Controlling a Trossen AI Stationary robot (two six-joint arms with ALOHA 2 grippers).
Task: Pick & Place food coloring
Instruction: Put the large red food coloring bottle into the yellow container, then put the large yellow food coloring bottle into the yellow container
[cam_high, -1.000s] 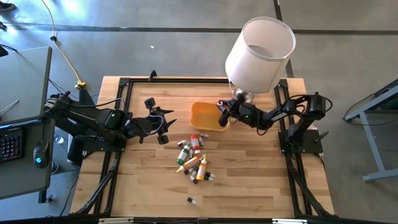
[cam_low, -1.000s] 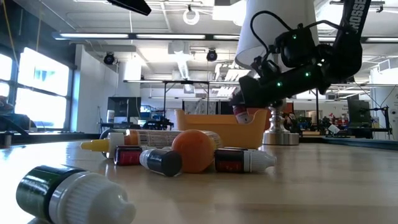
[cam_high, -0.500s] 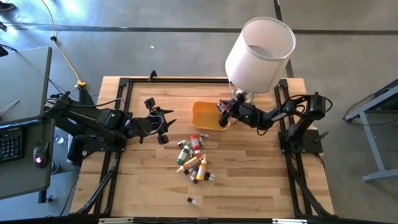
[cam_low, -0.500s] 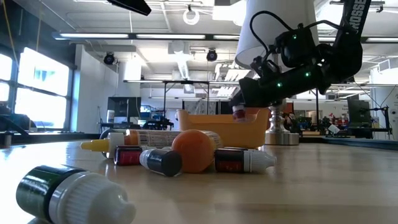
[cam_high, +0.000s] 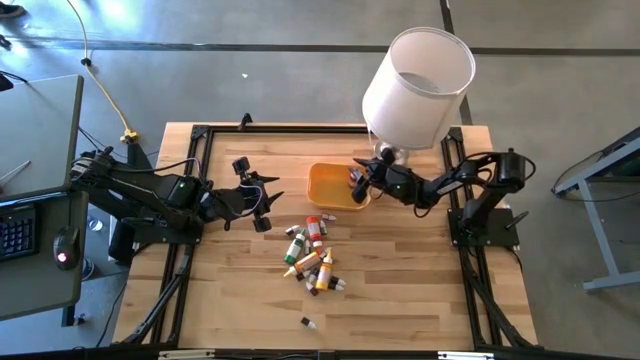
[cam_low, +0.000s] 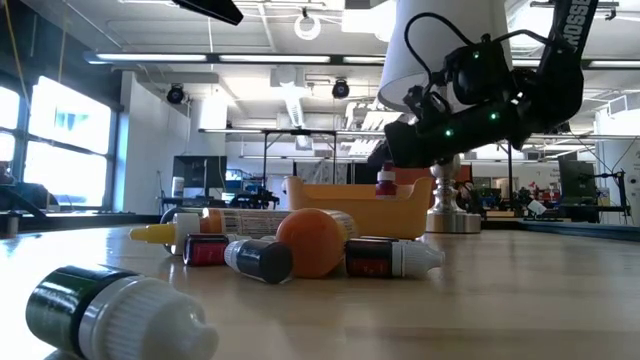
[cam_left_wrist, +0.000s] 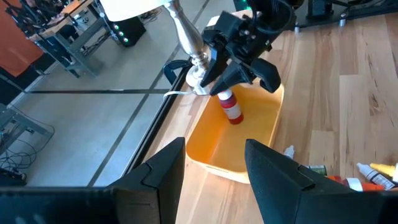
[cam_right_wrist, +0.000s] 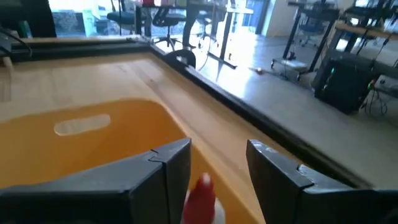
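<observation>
My right gripper (cam_high: 357, 178) is over the right end of the orange tray (cam_high: 325, 185) and is opening, having just let go of one small red food coloring bottle (cam_left_wrist: 231, 109) with white bands. The low view shows that bottle (cam_low: 386, 183) under the dark fingers, by the tray's wall (cam_low: 330, 205). Several more bottles lie on their sides in a pile (cam_high: 312, 255) at mid-table. A dark one (cam_high: 309, 323) lies alone near the near edge. My left gripper (cam_high: 272, 198) waits open, left of the tray and above the table. My right gripper no longer pinches the red bottle between the two fingers. They come slanting down from the table's right side. The bottle is below them, slightly tilted, over the tray's inside (cam_left_wrist: 211, 149). Whether its lower end touches the tray, I cannot tell.
A table lamp with a big white shade (cam_high: 418, 85) stands just behind the tray on a metal foot (cam_left_wrist: 196, 68), close to my right arm. A black frame rims the table (cam_high: 200, 135). Bare wood lies near and left of the pile.
My right gripper has stayed in place over the tray. The red bottle is no longer held and is now more upright than before. My left arm has kept still.
</observation>
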